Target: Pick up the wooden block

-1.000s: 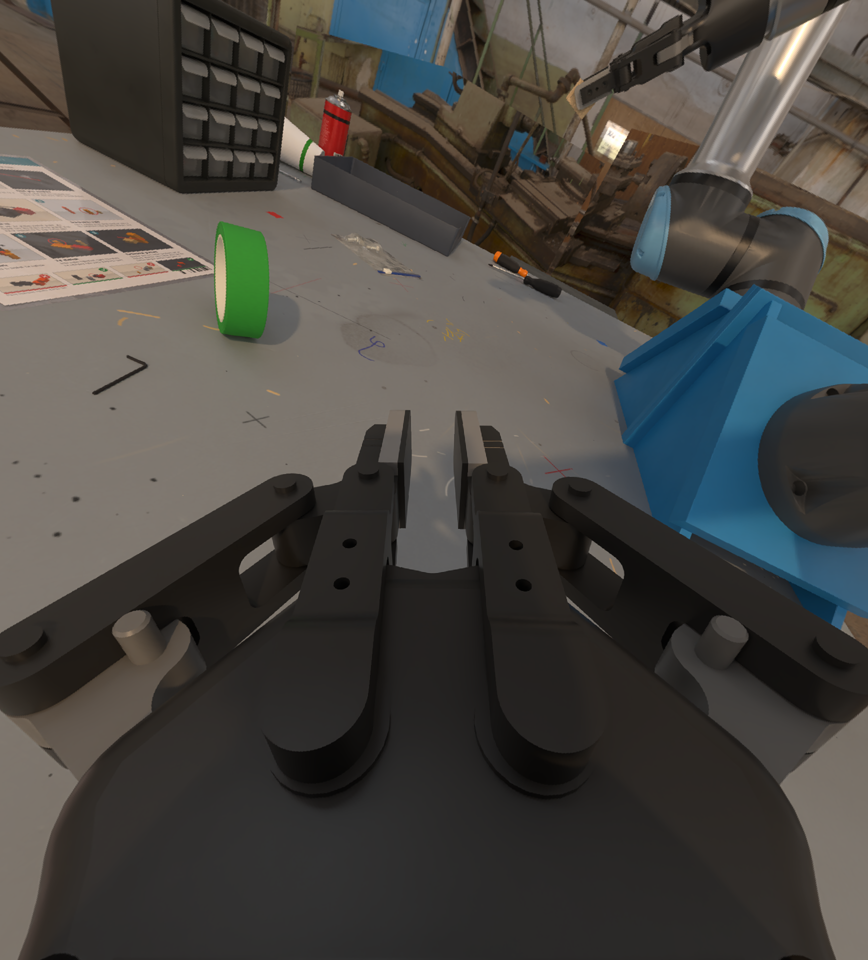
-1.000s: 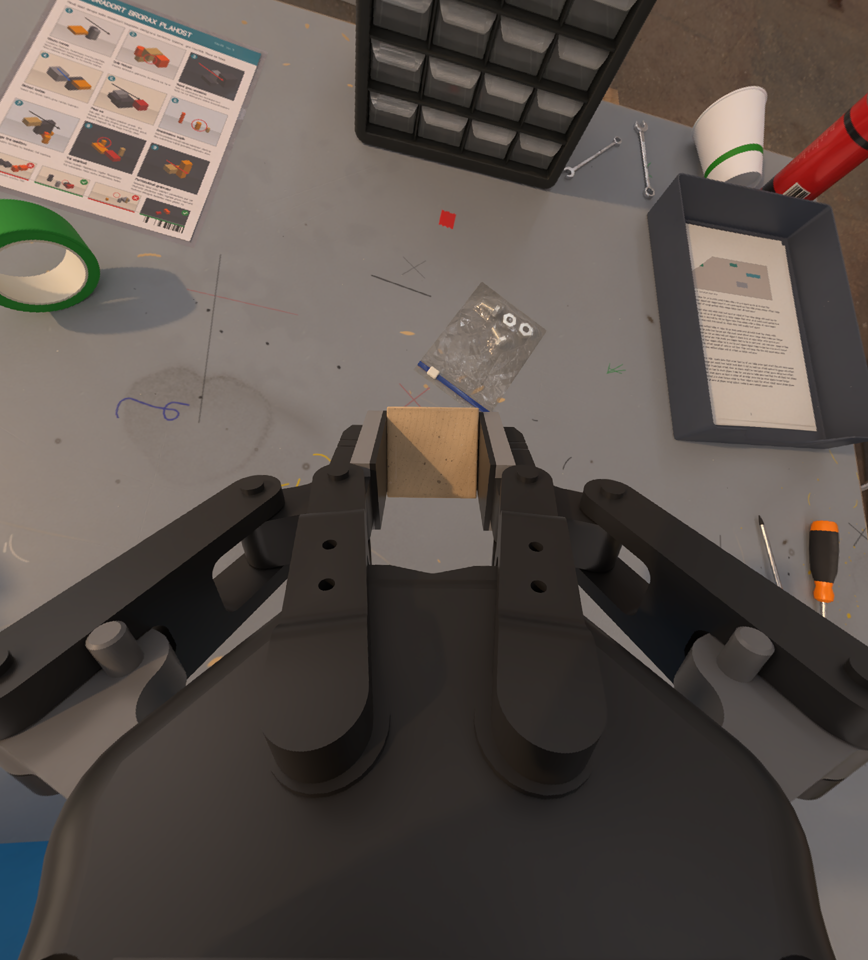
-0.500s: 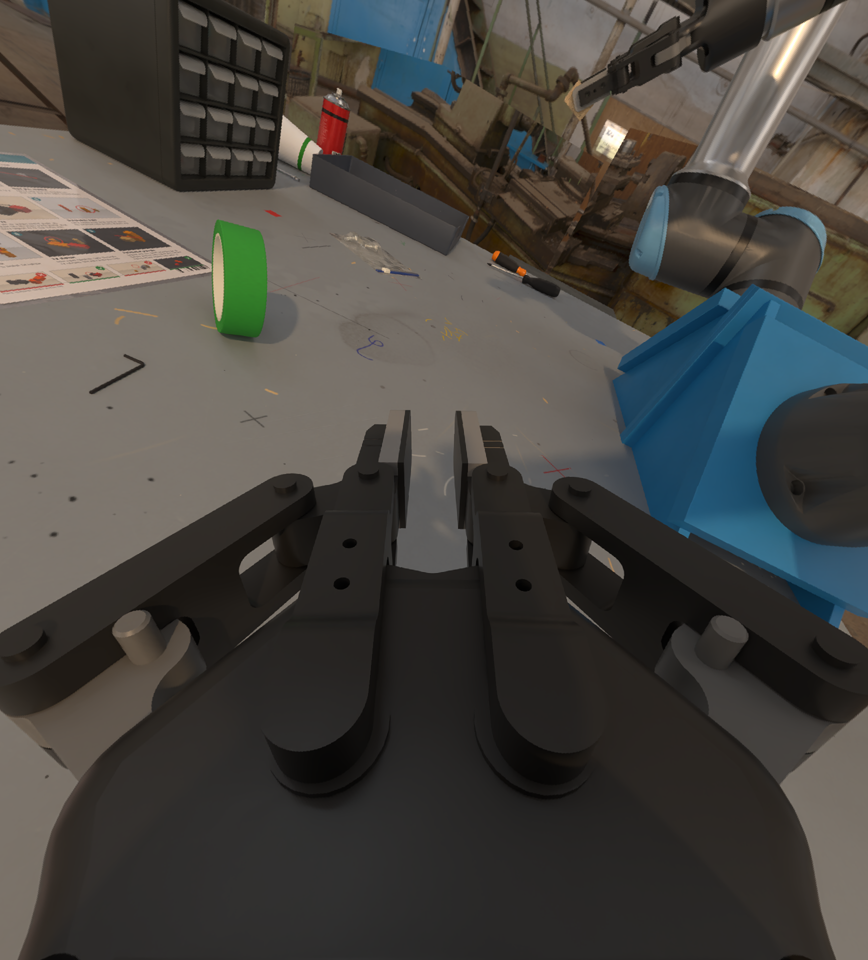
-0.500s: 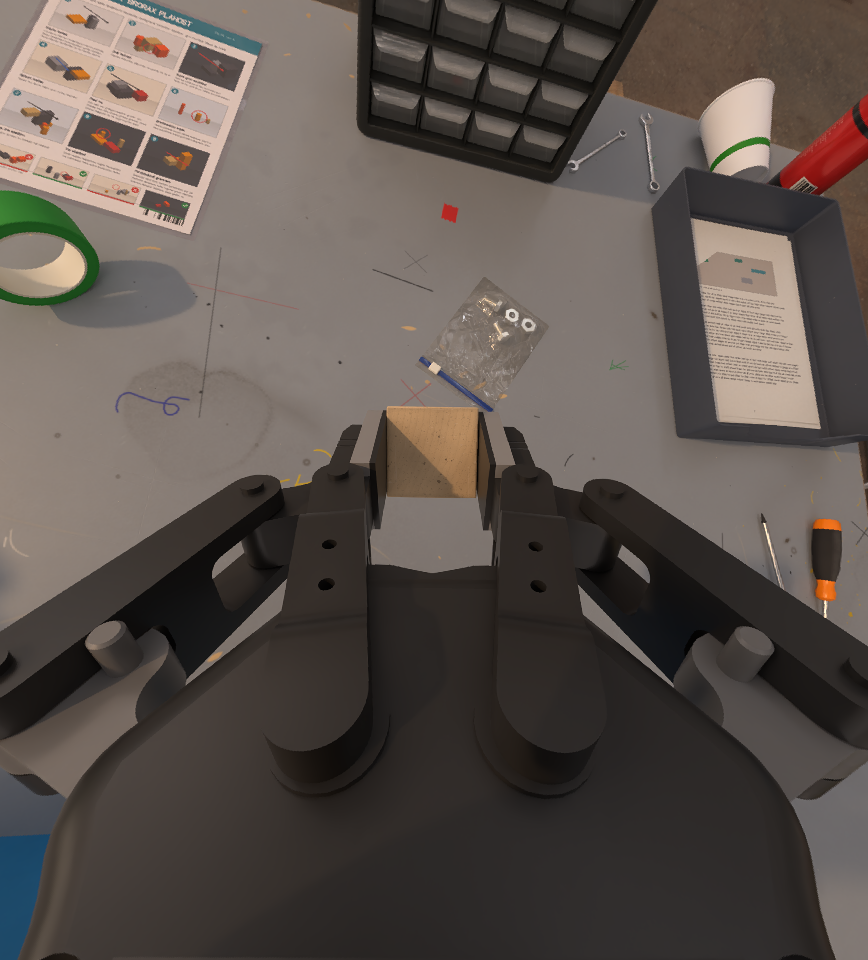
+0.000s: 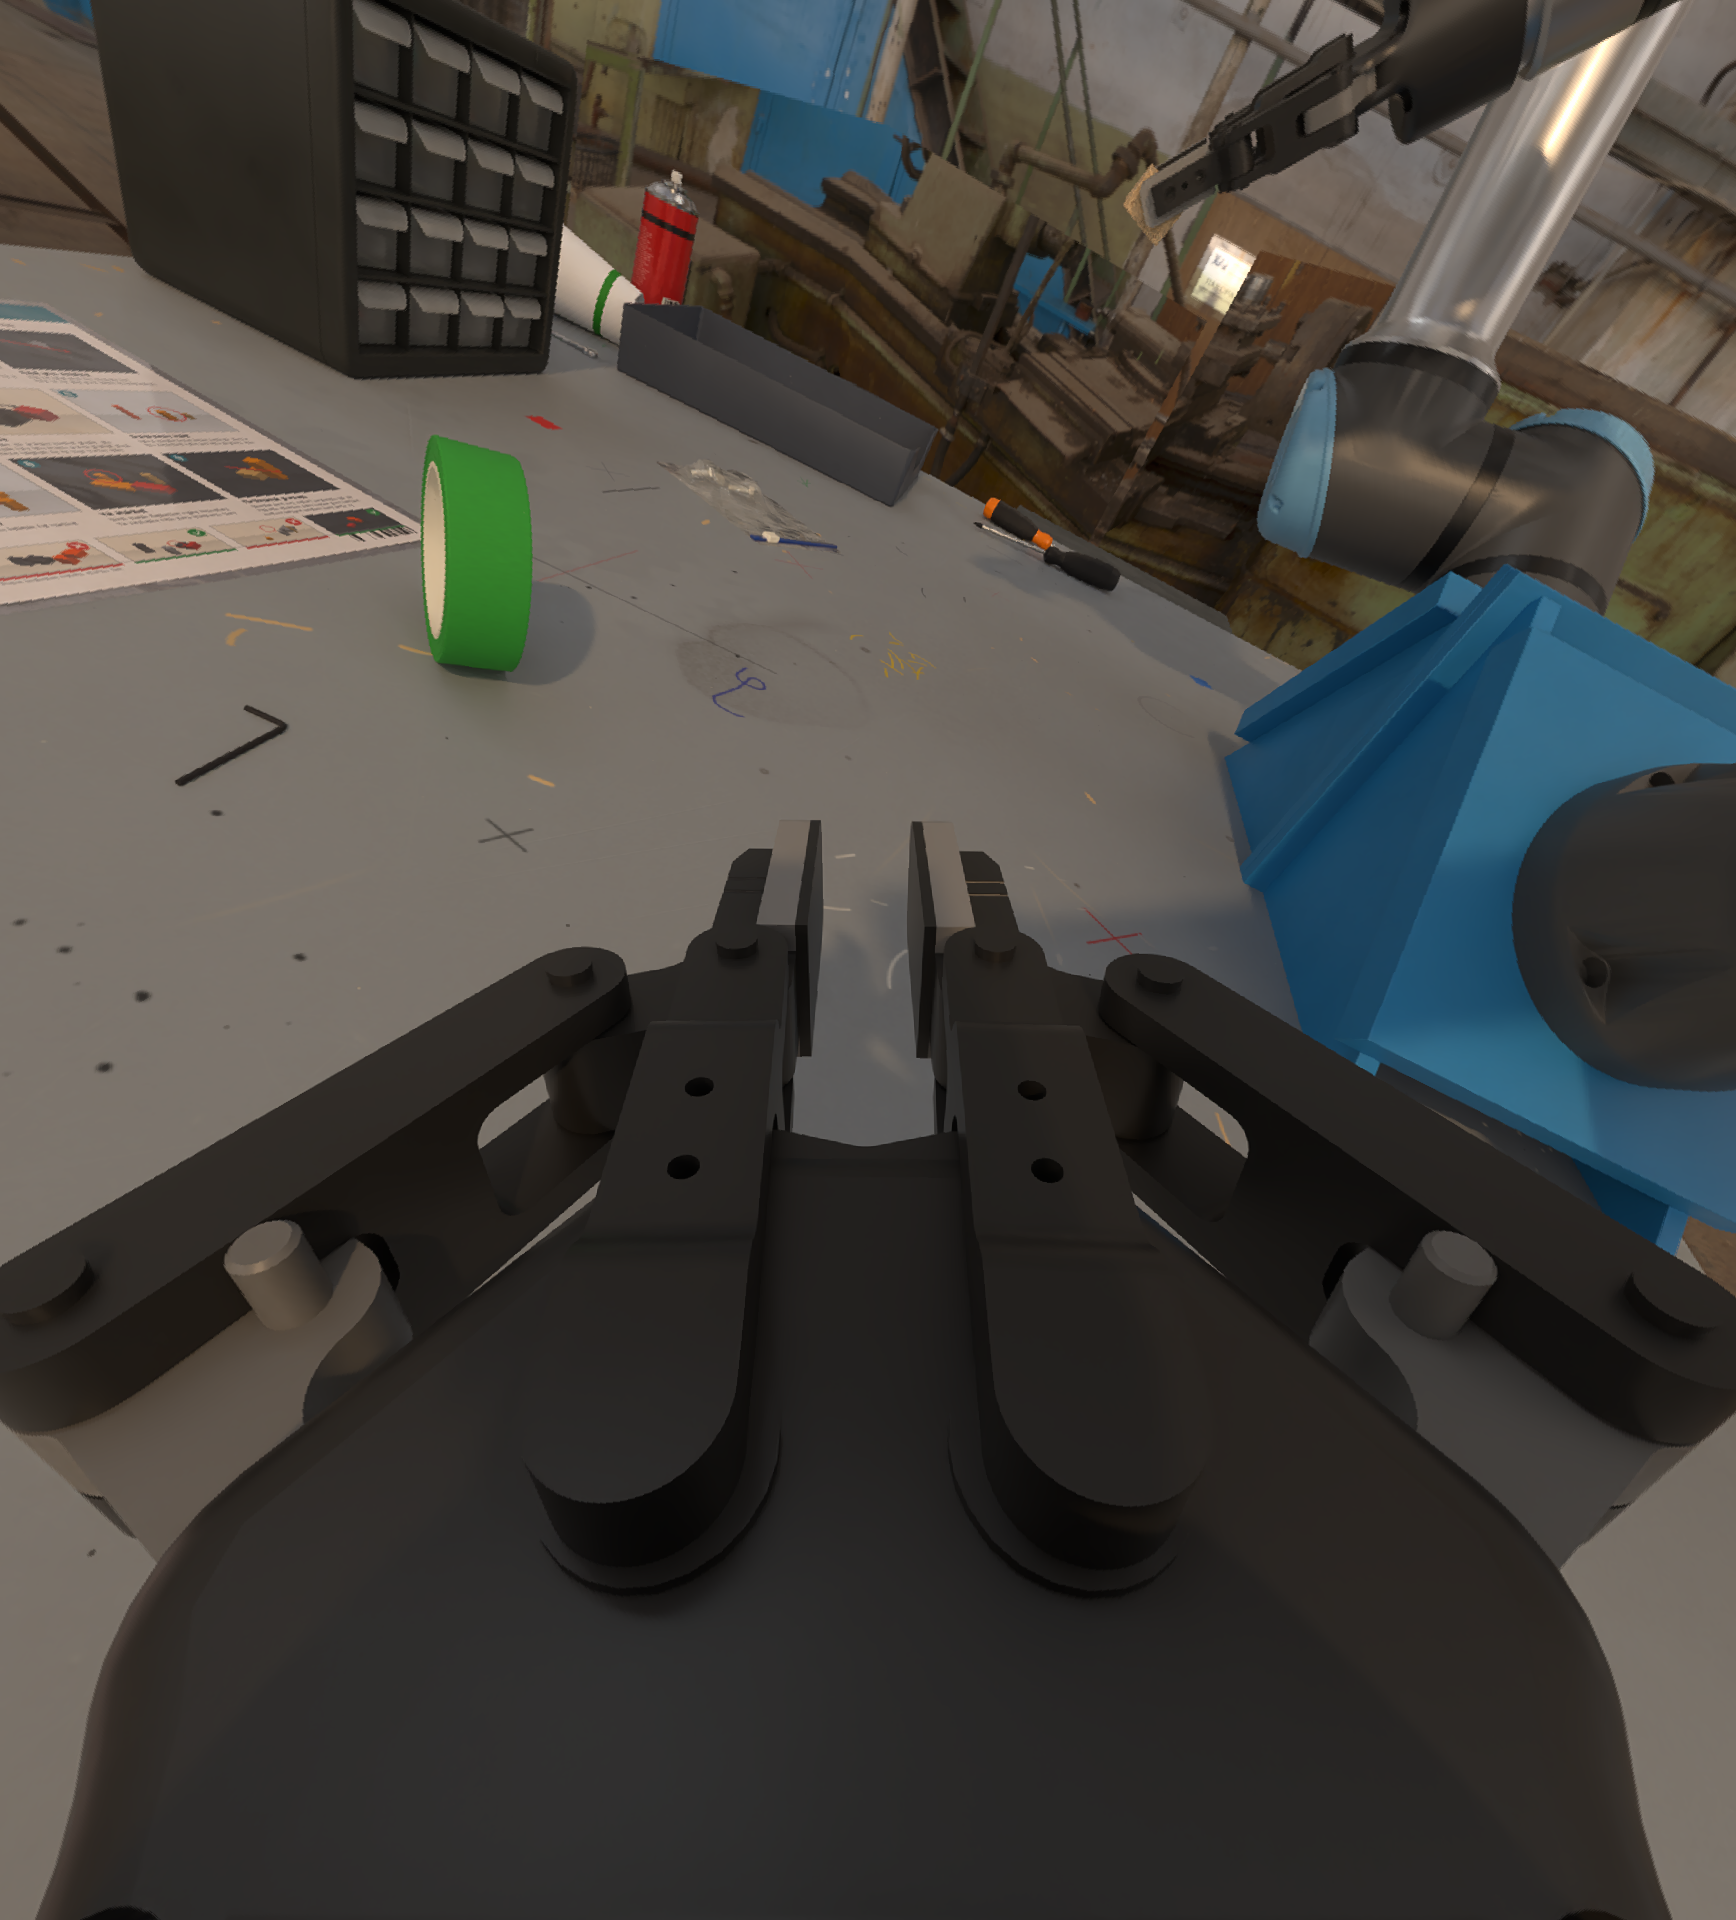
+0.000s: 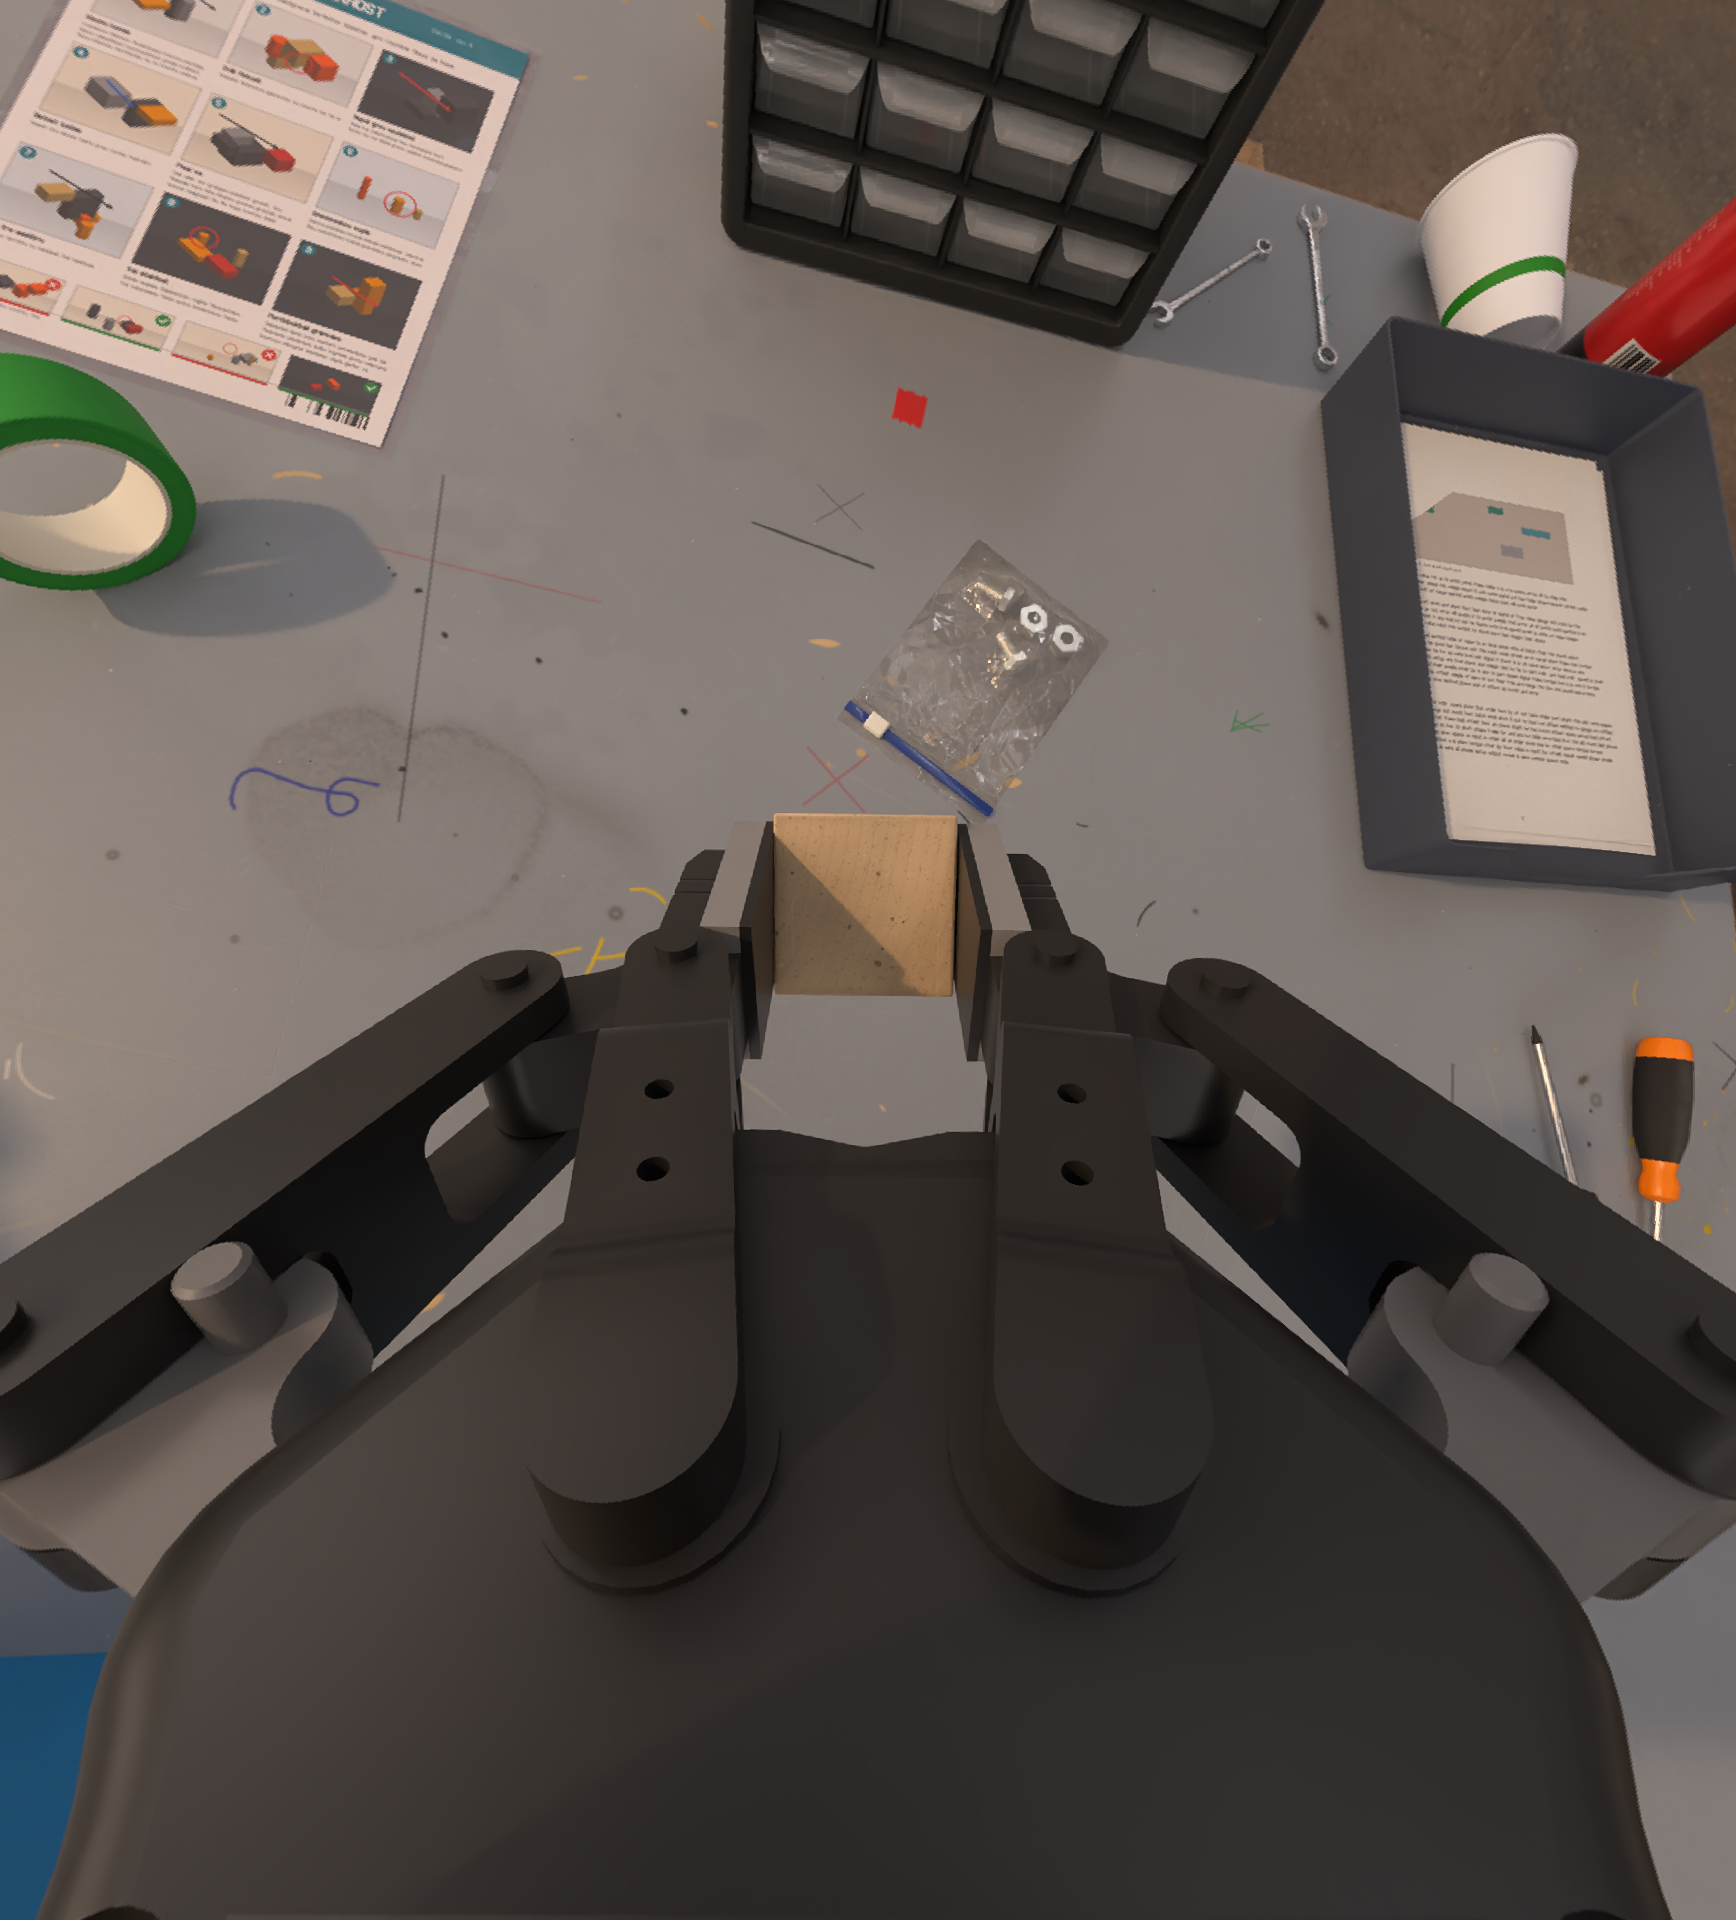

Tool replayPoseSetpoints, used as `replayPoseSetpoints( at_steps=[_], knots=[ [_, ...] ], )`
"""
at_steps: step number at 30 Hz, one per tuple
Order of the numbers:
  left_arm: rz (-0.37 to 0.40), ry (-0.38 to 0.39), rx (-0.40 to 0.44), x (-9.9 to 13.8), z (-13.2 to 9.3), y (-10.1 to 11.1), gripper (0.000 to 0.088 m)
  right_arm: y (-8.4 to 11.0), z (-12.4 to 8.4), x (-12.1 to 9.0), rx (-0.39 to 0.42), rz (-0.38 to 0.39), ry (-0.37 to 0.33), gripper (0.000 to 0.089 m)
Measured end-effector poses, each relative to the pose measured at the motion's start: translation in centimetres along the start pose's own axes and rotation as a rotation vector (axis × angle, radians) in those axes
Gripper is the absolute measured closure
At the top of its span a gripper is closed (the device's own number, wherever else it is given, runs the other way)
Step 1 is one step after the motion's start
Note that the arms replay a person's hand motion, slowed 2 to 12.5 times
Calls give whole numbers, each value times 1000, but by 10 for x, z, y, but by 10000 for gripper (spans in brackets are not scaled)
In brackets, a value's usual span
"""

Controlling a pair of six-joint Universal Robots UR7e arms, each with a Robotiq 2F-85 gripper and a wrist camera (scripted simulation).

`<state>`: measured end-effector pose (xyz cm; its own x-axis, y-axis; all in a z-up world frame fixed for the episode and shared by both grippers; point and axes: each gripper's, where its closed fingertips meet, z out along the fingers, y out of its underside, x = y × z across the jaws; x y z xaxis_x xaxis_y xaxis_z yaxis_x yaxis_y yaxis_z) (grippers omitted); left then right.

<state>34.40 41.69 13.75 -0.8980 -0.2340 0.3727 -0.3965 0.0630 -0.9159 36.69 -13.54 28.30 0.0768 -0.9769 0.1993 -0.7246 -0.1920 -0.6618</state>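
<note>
Grey counter [image 6: 583,665], workshop backdrop: right hand [image 6: 865,906] clamped on wooden block [image 6: 864,904], lifted clear above counter; left hand [image 5: 865,906] empty, fingers narrowly parted; green tape roll [image 6: 53,473] far left

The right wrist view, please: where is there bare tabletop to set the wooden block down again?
Free: the patch between the green tape roll and the bag of nuts, bearing only pen marks. Crowded: the far edge, with the drawer cabinet, wrenches, paper cup and grey tray. The right gripper holds the wooden block.
</note>
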Motion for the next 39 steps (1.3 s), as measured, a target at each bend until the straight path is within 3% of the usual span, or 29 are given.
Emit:
replayPoseSetpoints(
  at_steps=[39],
  knots=[
    [-2, 0, -8, -1, 1, 2, 731, 11, 9, 0, -33, 0, -18, 600]
  ],
)
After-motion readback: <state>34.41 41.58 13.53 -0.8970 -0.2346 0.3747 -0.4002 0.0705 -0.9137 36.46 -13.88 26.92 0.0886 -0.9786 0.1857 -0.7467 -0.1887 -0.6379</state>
